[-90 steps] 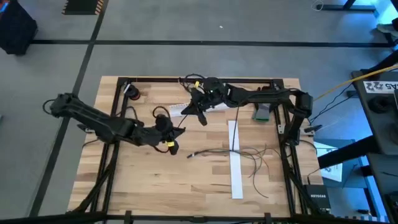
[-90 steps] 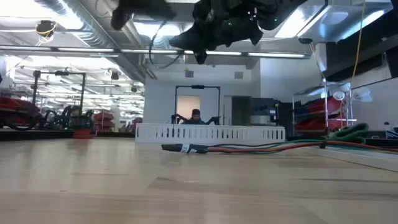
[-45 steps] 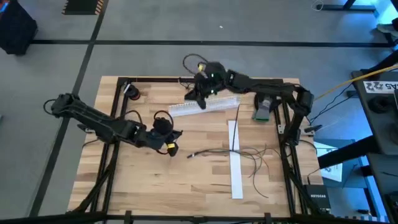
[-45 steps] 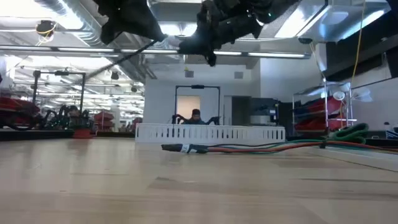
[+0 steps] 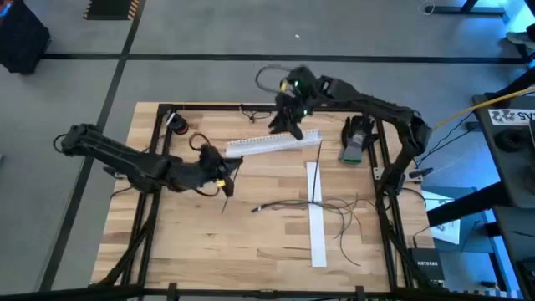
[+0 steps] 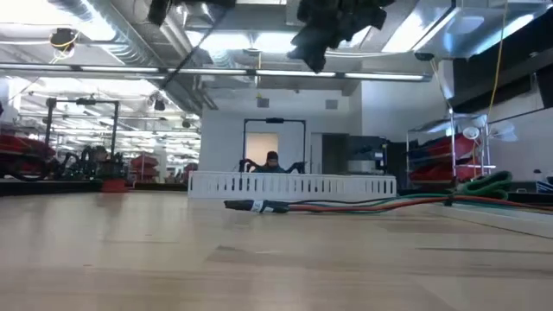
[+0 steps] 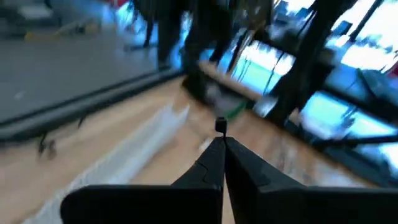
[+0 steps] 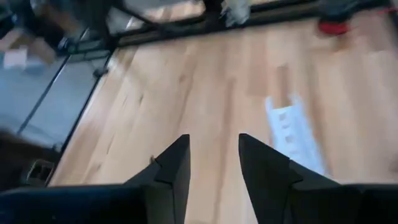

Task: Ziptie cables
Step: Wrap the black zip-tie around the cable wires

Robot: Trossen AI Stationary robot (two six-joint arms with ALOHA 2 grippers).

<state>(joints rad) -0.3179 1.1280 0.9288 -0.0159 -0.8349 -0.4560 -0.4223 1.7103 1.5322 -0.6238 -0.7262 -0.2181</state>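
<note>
The cables (image 5: 313, 206) lie as a loose thin bunch on the wooden table, right of centre, crossing a flat white strip (image 5: 317, 219); the low view shows them flat on the wood (image 6: 346, 206). My left gripper (image 5: 232, 167) hovers left of them, shut on a thin black zip tie (image 5: 224, 199). My right gripper (image 5: 291, 127) hangs open high over the far part of the table, above a white slotted rail (image 5: 272, 142), with nothing between its fingers (image 8: 211, 155). My left gripper pinches the zip tie between its two shut fingers, right behind the small square head (image 7: 221, 125), which pokes out past the fingertips. The long tail (image 6: 181, 65) slants down below the gripper, clear of the table. The fingers hide the exact spot of contact.
A green object (image 5: 353, 150) sits at the far right by the black frame (image 5: 380, 180). A small red thing (image 5: 178, 125) lies at the far left corner. Bare wood spreads across the near half of the table (image 5: 217, 251).
My right gripper has gone up and toward the far right, away from the middle of the slotted rail. My left gripper has risen and turned a little toward the far edge, and the zip tie's tail now shows slanting down below it.
</note>
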